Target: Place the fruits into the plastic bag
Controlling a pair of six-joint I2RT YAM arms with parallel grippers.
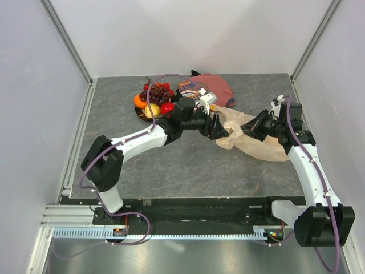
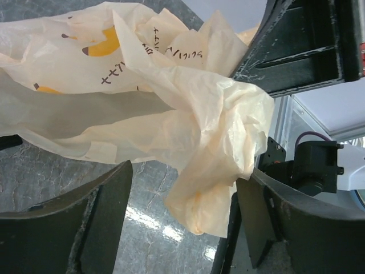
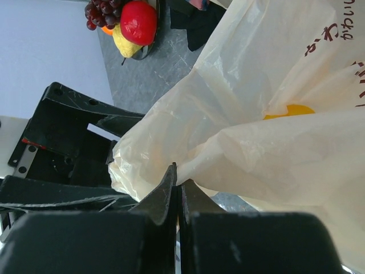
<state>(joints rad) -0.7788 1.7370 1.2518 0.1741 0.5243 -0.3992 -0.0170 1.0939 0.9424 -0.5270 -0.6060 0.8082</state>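
The fruits sit on a dark plate point(image 1: 138, 112) at the back: a red apple point(image 1: 166, 107), an orange point(image 1: 139, 101), a yellow pear-like fruit point(image 1: 151, 111), purple grapes point(image 1: 158, 93) and small red berries point(image 1: 166, 85). The cream plastic bag point(image 1: 259, 145) with banana prints lies crumpled right of centre. My left gripper point(image 1: 220, 129) is open around the bag's bunched edge point(image 2: 211, 142), and its fingers point(image 2: 97, 228) do not pinch the plastic. My right gripper point(image 3: 179, 178) is shut on a fold of the bag point(image 3: 256, 131). The apple point(image 3: 138, 21) and grapes point(image 3: 101, 10) show in the right wrist view.
A red printed cloth point(image 1: 219, 88) lies behind the bag, just right of the plate. Grey walls and metal rails point(image 1: 80, 131) bound the table on the left, right and back. The two grippers face each other closely across the bag's mouth.
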